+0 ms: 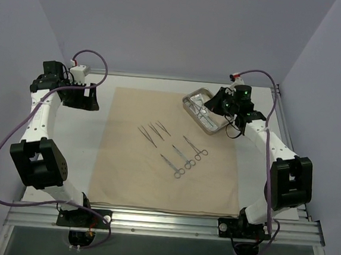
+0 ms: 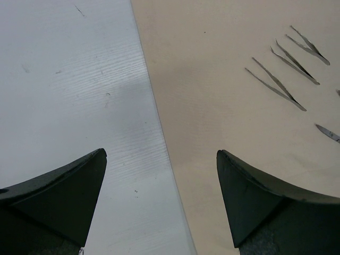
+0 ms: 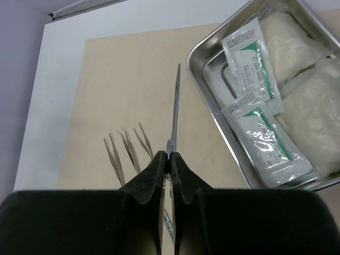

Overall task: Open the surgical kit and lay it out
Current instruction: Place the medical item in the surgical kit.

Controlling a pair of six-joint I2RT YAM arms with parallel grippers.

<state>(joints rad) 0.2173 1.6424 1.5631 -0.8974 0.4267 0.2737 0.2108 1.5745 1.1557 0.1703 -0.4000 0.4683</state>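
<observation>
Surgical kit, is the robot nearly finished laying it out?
Looks over halfway. The cloth is spread flat, with three tweezers and three clamps laid on it. The right gripper pinches a thin metal tool. Two packets and the gauze sit in the tray, not yet laid out. The left gripper is open.

A white table [image 1: 156,84] has a big tan cloth [image 1: 125,171] lying flat on most of it.

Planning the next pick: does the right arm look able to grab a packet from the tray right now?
Probably not yet. The right gripper is shut on a thin metal instrument, so it has no free jaws. The packets lie uncovered in the tray close by.
</observation>
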